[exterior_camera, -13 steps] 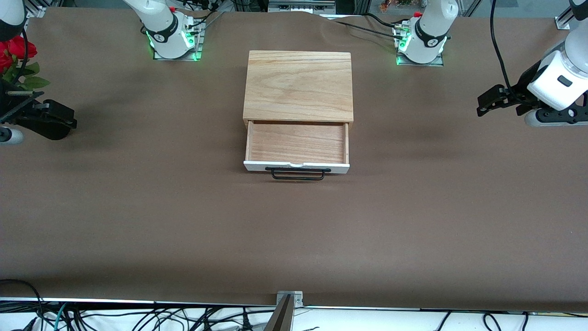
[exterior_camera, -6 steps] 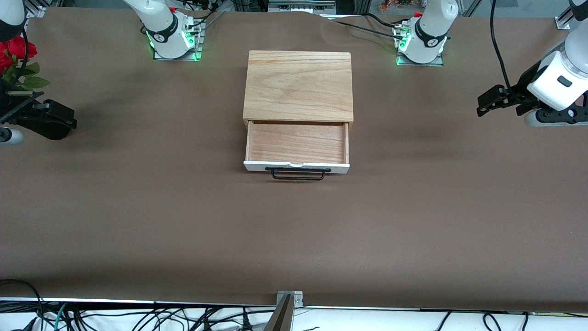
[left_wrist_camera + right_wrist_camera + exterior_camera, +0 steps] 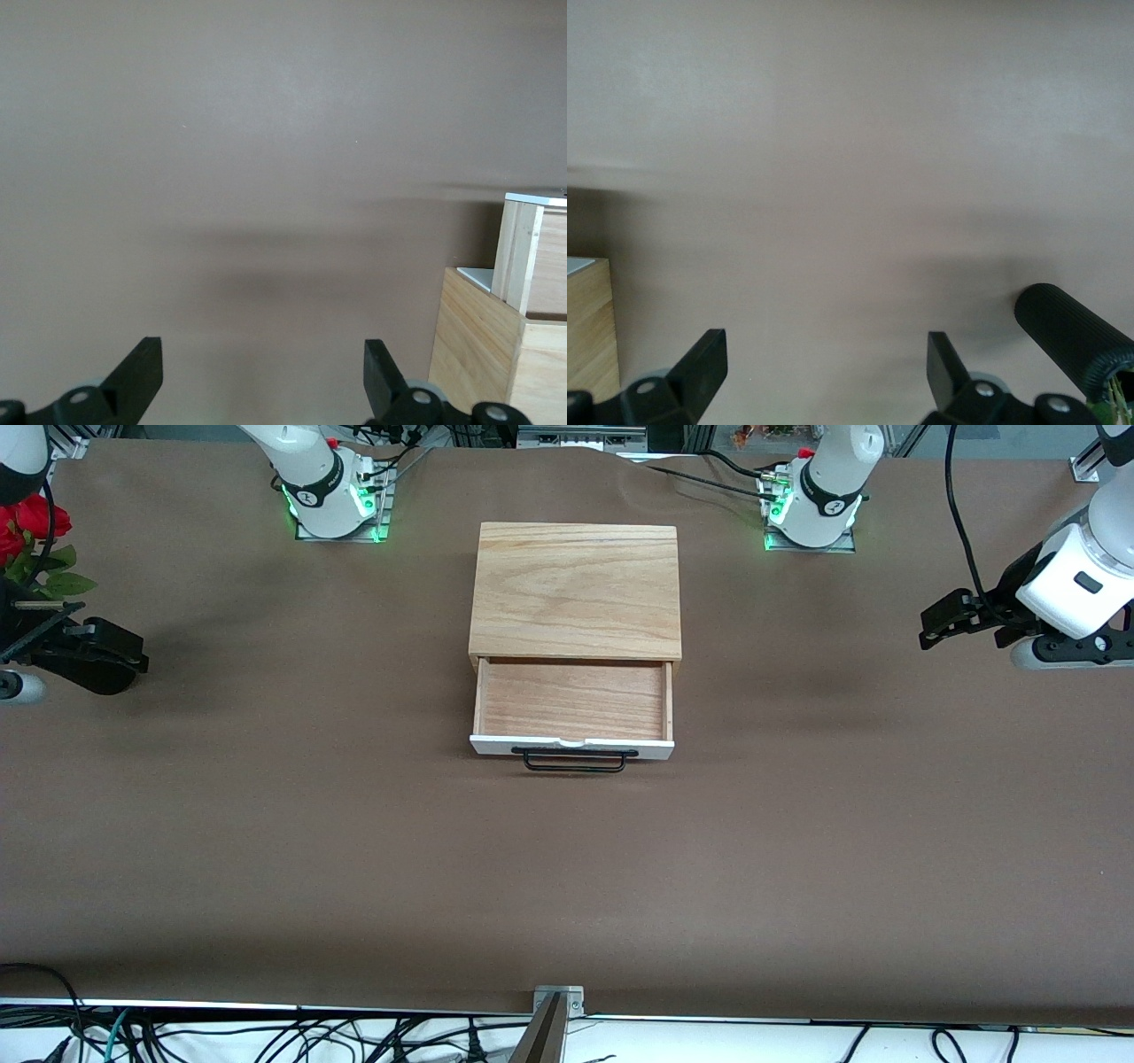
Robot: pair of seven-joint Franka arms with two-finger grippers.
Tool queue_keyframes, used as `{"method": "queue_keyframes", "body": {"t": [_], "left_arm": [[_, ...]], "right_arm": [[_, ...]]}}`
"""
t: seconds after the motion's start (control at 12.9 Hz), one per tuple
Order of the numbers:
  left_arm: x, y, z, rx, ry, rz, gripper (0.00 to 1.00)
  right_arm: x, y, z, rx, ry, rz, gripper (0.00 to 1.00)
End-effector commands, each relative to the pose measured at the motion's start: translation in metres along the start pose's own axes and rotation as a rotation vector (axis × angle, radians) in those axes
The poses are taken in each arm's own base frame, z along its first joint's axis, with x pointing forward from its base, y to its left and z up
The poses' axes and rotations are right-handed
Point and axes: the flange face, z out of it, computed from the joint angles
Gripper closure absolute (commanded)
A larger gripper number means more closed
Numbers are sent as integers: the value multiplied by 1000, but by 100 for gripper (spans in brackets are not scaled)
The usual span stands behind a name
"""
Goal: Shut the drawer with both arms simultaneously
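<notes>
The drawer [image 3: 572,700] stands pulled out of the light oak box [image 3: 576,589], its tray empty. Its white front panel [image 3: 496,745] and black wire handle [image 3: 573,761] face the front camera. My left gripper [image 3: 928,627] hovers open over bare table at the left arm's end, well apart from the box. The left wrist view shows its empty fingers [image 3: 142,370] and a corner of the drawer [image 3: 523,257]. My right gripper [image 3: 140,662] hovers open over the right arm's end. Its fingers [image 3: 704,359] hold nothing, and an edge of the box [image 3: 589,336] shows.
Brown cloth [image 3: 567,868] covers the whole table. Red flowers [image 3: 31,522] stand at the right arm's end, close to the right gripper. A black ribbed vase stands near the right gripper. Both arm bases [image 3: 332,505] glow green beside the box.
</notes>
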Motion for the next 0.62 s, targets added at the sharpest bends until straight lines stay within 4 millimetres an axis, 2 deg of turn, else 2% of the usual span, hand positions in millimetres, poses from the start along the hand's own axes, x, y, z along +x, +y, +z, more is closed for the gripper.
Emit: {"method": "queue_keyframes", "body": {"t": [0.0,0.23,0.31,0.46,0.54], "left_arm": [[-7,0,-1,-26,4,-7,0],[-6,-1,-1,-26,4,-9,0],[-6,-1,-1,-26,4,-9,0],[-5,-1,-1,-27,8,-9,0],[-3,0,0,-28,16,-6,0]], "right_arm": [[4,-3,3,22,0,14,0],[16,-10,18,92,-3,21,0],[24,-11,30,118,-7,19,0],[42,-25,58,203,-28,14,0],[50,-42,62,227,-2,-4,0]]}}
